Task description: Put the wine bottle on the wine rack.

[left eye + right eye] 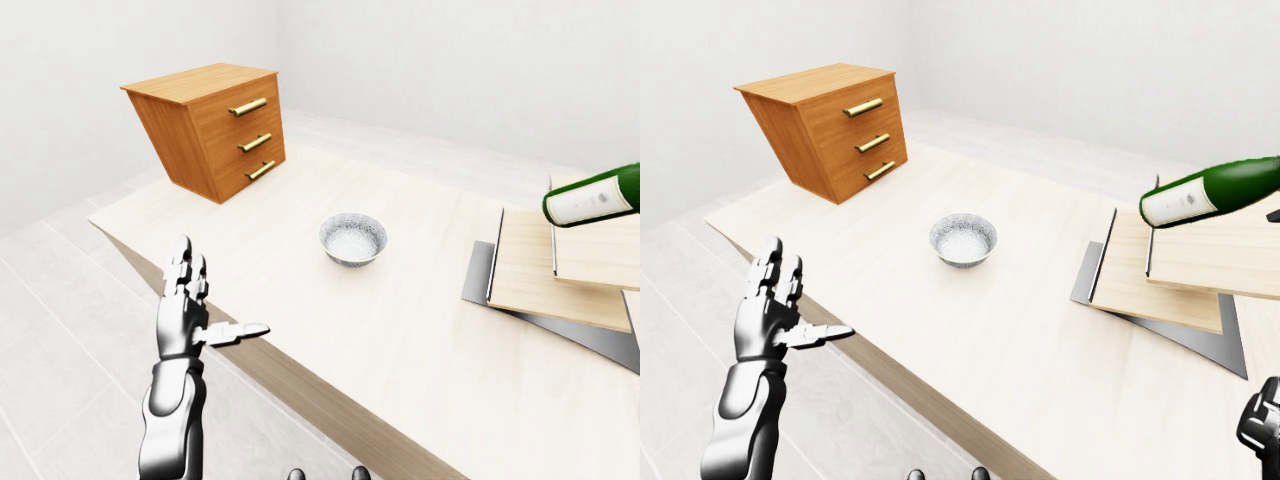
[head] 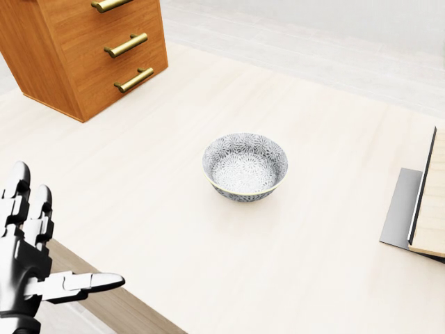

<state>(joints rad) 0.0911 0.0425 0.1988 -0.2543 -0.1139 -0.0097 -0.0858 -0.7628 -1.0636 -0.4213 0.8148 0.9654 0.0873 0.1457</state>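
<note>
1. Plainly, the wine bottle [image 1: 1212, 192] is seen lying on its side at the right of the right-eye view, above the wine rack [image 1: 1185, 262], its base end turned toward the middle of the table [image 1: 970, 320].
2. Whether the bottle rests on the rack's slats or hangs just over them cannot be told; no hand is seen round it, so it is judged to be either already delivered or very nearly so.
3. The rack is made of pale wooden boards over a grey base, laid nearly flat, which would let a bottle be cradled lying down.
4. A patterned bowl [image 2: 245, 167] is set near the middle of the table, and a wooden drawer chest [image 1: 212, 127] stands at the table's upper-left corner; neither is touched by anything.
5. The left hand [image 1: 186, 318] is held upright just off the table's near edge, its fingers straight and close together with the thumb stuck out sideways; nothing is gripped or touched by it.
6. Only a dark part of the right hand [image 1: 1262, 424] is shown at the bottom-right corner of the right-eye view, well apart from the bottle; its opening cannot be told.
</note>
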